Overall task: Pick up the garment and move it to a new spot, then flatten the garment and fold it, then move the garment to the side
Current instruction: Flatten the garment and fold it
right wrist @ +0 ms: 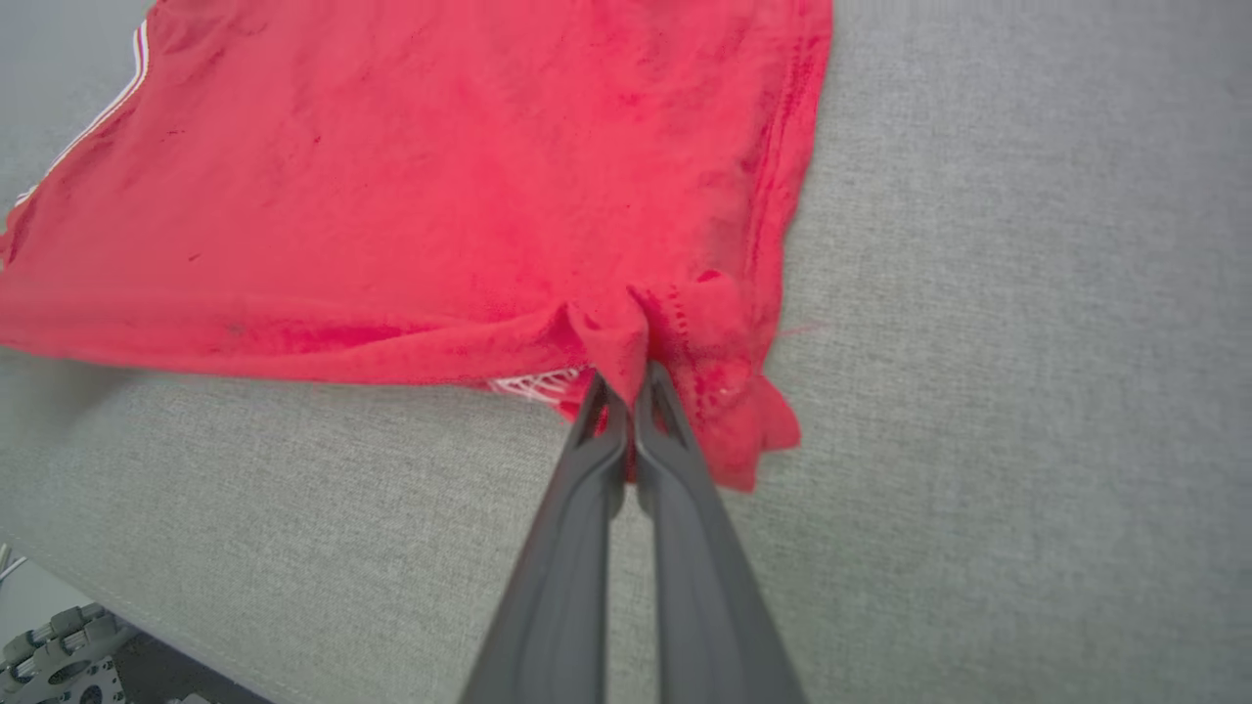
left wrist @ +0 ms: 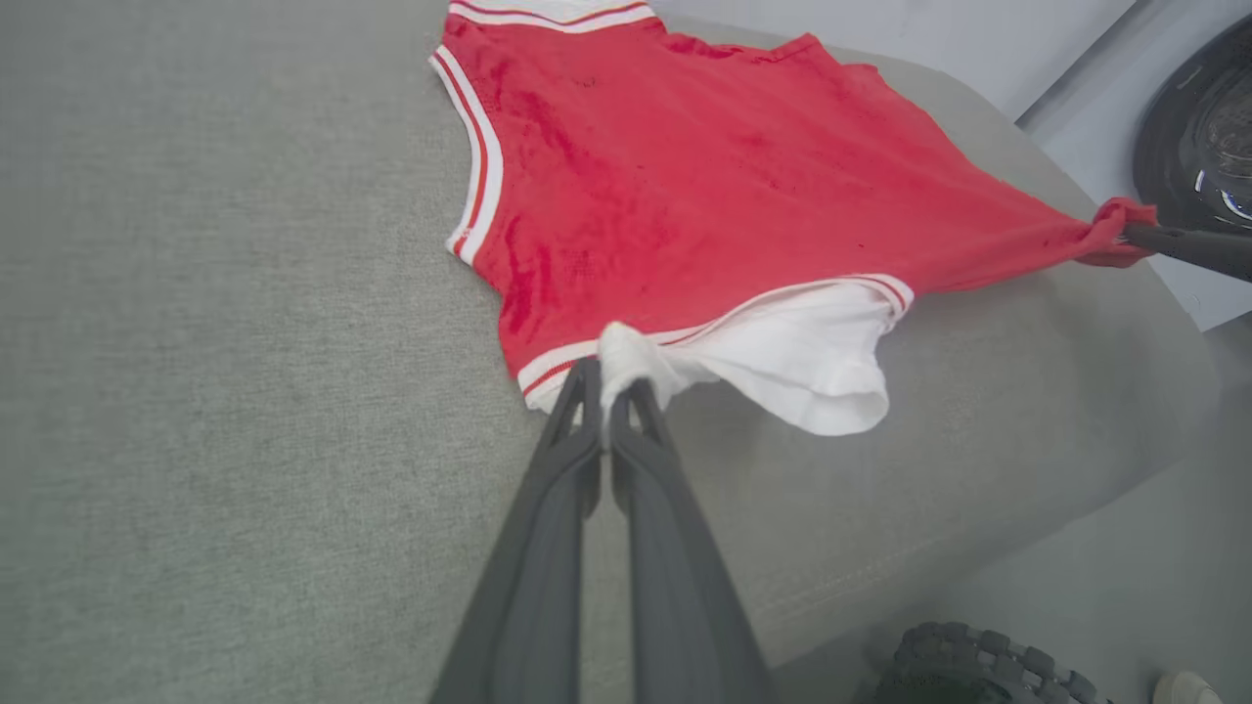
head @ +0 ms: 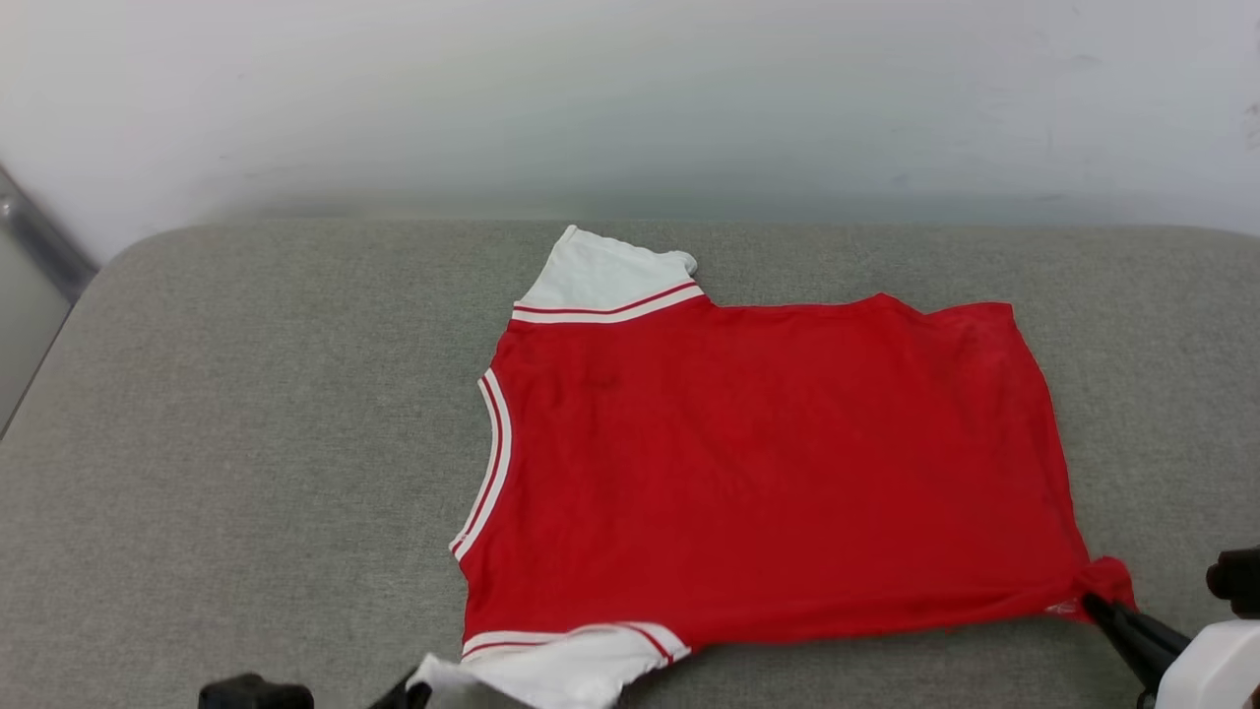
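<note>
Your left gripper (left wrist: pixel 608 383), cut off in head view, tight on the garment (head: pixel 768 463) sleeve (left wrist: pixel 812 372); right gripper (right wrist: pixel 631 383) tight on its hem corner (right wrist: pixel 729 416).

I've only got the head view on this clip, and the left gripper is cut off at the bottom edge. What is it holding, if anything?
Observer: In the left wrist view the left gripper is shut on a bunched bit of the garment's near white sleeve.
Operator: And the right one: gripping, or just touching the corner?
Observer: Gripping. The right wrist view shows the right gripper shut on a gathered fold of the red hem corner.
Operator: Is the sleeve hanging off the near edge?
Observer: No. In the left wrist view it lies just inside the near edge of the grey surface.
</note>
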{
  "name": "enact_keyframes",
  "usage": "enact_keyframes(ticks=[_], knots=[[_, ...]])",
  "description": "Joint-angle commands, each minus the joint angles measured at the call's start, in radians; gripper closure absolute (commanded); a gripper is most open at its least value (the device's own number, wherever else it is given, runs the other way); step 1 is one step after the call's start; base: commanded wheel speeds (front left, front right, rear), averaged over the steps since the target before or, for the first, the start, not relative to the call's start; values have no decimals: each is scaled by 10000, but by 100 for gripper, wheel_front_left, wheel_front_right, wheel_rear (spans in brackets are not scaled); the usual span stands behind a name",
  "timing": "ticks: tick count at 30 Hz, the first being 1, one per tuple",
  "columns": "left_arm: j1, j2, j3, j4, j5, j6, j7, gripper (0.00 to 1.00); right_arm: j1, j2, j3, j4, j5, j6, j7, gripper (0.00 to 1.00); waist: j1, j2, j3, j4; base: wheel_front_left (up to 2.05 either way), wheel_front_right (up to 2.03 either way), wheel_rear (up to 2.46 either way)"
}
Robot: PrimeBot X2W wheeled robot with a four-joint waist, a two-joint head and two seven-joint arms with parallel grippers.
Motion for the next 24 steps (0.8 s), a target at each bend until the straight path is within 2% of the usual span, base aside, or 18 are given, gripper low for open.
enact_keyframes(ticks=[1, 14, 24], knots=[[-178, -34, 101, -9, 52, 43, -93, 100, 123, 82, -105, -67, -39, -14, -19, 100, 0, 0, 20, -10, 0, 0, 0], [-2163, -292, 447, 304, 462, -175, -134, 100, -1142, 235, -119, -850, -535, -13, 557, 100, 0, 0, 1206, -232, 0, 0, 0], [-4127, -580, 385, 1533, 723, -443, 388, 100, -2735, 89, 171, -257, -1085, -13, 1427, 100, 0, 0, 2349, -236, 0, 0, 0]])
